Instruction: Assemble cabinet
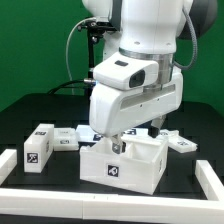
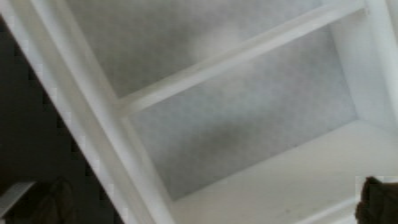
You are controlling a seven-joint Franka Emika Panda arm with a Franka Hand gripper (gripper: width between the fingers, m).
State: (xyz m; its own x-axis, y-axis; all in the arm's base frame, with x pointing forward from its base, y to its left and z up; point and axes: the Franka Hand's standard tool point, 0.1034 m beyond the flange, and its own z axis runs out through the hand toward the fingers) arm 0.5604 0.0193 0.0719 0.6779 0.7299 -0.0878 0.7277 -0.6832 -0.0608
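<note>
One large white cabinet [image 1: 130, 165] stands on the black desk [image 1: 35, 112] in the exterior view, near the front and about the middle of the picture, with its open side turned up. A square black-and-white marker tag [image 1: 113, 170] shows on its front face. The white arm [image 1: 135, 60] hangs straight over it. The tool [image 1: 120, 138] reaches down to the cabinet's top opening. From here the wrist housing hides most of the tool, but both fingertips show below it, wide apart. Small white blocks [image 1: 38, 147] carrying tags lie on the desk toward the exterior view's left of the cabinet. One more block [image 1: 182, 143] lies toward the exterior view's right. All of them are apart from the cabinet. A low white border rail [image 1: 8, 166] runs along the desk's edge on both sides.

In the wrist view the cabinet [image 2: 231, 110] fills nearly the whole picture at a slant. Grey recessed compartments [image 2: 249, 115] are parted by a white divider rib [image 2: 222, 62], and a long white side wall [image 2: 89, 110] borders them. The tool [image 2: 198, 195] is spread wide. One dark fingertip [image 2: 18, 197] and its mate [image 2: 377, 192] sit at opposite edges of the picture, well apart. The cabinet's interior shows between them and nothing is pinched.
</note>
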